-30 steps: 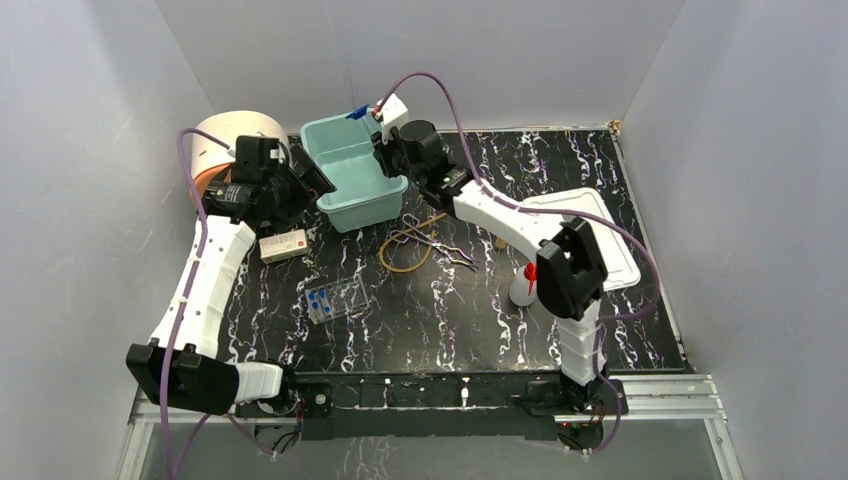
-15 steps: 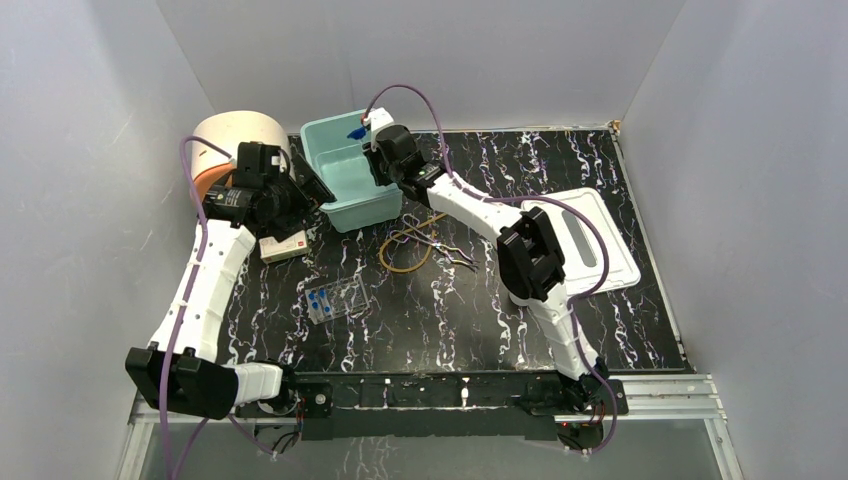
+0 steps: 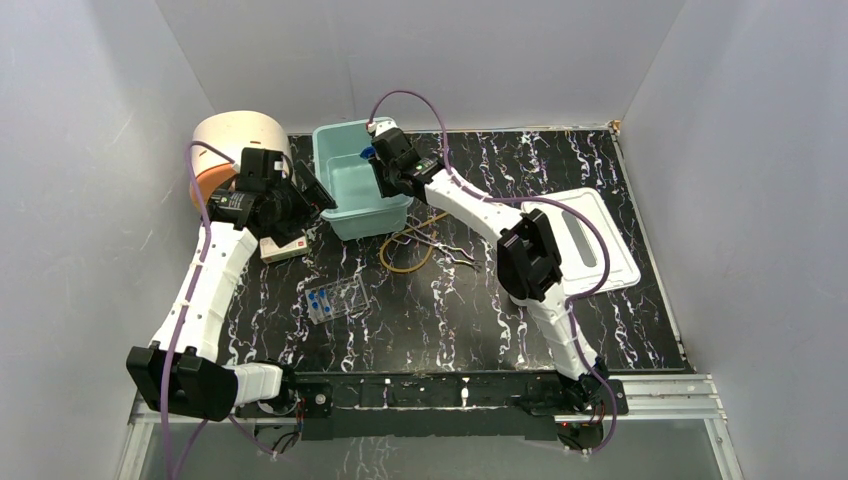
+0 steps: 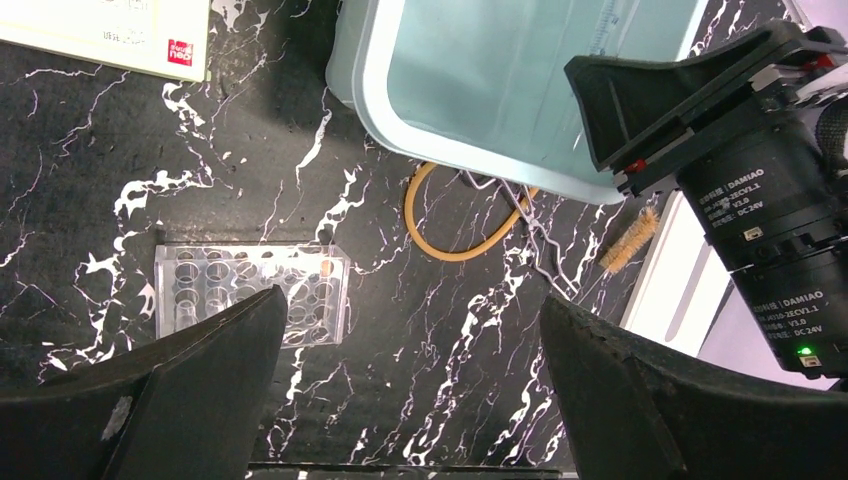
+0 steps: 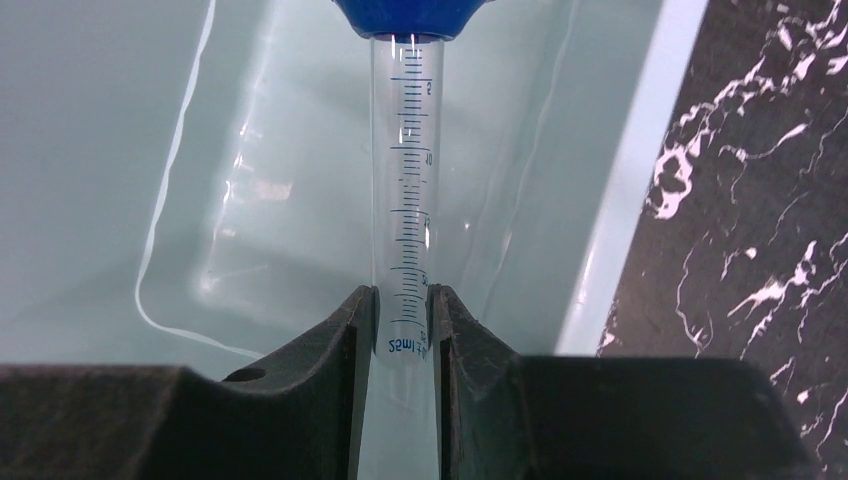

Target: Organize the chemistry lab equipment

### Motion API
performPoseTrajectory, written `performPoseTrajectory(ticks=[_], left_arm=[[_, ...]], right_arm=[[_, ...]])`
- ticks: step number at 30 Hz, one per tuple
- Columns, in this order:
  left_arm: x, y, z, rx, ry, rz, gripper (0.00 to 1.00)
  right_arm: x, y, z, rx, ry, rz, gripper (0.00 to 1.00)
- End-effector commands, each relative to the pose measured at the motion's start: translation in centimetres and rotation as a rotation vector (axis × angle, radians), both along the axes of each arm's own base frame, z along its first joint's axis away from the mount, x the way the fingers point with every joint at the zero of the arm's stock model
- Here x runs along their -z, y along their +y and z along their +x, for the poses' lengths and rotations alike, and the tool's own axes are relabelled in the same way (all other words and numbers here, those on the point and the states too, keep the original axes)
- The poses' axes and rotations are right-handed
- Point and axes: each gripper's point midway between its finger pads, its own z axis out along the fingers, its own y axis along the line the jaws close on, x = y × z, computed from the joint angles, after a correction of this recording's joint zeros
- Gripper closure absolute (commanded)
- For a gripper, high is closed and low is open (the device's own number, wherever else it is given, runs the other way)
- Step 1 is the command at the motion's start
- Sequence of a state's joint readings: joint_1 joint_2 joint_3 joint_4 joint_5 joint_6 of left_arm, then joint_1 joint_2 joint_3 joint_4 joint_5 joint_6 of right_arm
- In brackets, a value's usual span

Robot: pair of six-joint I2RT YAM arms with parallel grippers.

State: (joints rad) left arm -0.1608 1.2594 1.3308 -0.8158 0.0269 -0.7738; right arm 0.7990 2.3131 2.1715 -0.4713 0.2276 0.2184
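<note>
My right gripper (image 5: 405, 310) is shut on a clear measuring cylinder (image 5: 405, 200) printed with blue graduations, its blue end (image 5: 405, 15) pointing away into the teal bin (image 5: 120, 150). From above, the right gripper (image 3: 378, 162) sits inside the bin (image 3: 370, 212) near its back right corner. My left gripper (image 4: 412, 300) hangs open over bare table by the bin's left front side (image 4: 460, 160), nothing between its fingers. The clear rack (image 3: 335, 298) with blue-capped vials lies in front of it. An amber tubing loop (image 3: 405, 255) and metal tongs (image 3: 450, 250) lie in front of the bin.
A cream-and-orange drum (image 3: 225, 140) stands at the back left. A small white box with a red label (image 3: 283, 246) lies under the left arm. A white tray (image 3: 600, 240) lies at the right. A small brush (image 4: 628, 240) rests by the tongs.
The right arm has moved down, carrying the measuring cylinder from above the bin's back rim into the bin. The left gripper has barely moved.
</note>
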Motion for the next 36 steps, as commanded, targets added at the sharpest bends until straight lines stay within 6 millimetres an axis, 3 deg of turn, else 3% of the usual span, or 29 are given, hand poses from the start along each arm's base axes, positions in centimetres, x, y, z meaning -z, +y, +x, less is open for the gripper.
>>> performPoseTrajectory(ticks=[1,13,25,29,36], left_arm=[[-0.7,0.1,-0.7,0.018,-0.029,0.002,0.02],[-0.6,0.5,-1.1,0.026,-0.012,0.031,0.02],[-0.2,0.5,-1.0,0.023,0.002,0.033,0.02],[-0.2,0.5,-0.8,0.026,0.001,0.035,0.02],[-0.8,0.5,-0.2,0.037,-0.007,0.042,0.02]], right_arm=[[0.0,-0.2,-1.1,0.06,0.055,-0.01,0.67],[4.9,1.4,2.5,0.116,0.033,-0.101,0.65],[6.9,0.5,2.7,0.155,0.037,-0.141,0.6],[5.4,0.8,2.9,0.15,0.018,-0.122,0.51],[-2.7,1.8,1.6,0.091,-0.015,0.031,0.44]])
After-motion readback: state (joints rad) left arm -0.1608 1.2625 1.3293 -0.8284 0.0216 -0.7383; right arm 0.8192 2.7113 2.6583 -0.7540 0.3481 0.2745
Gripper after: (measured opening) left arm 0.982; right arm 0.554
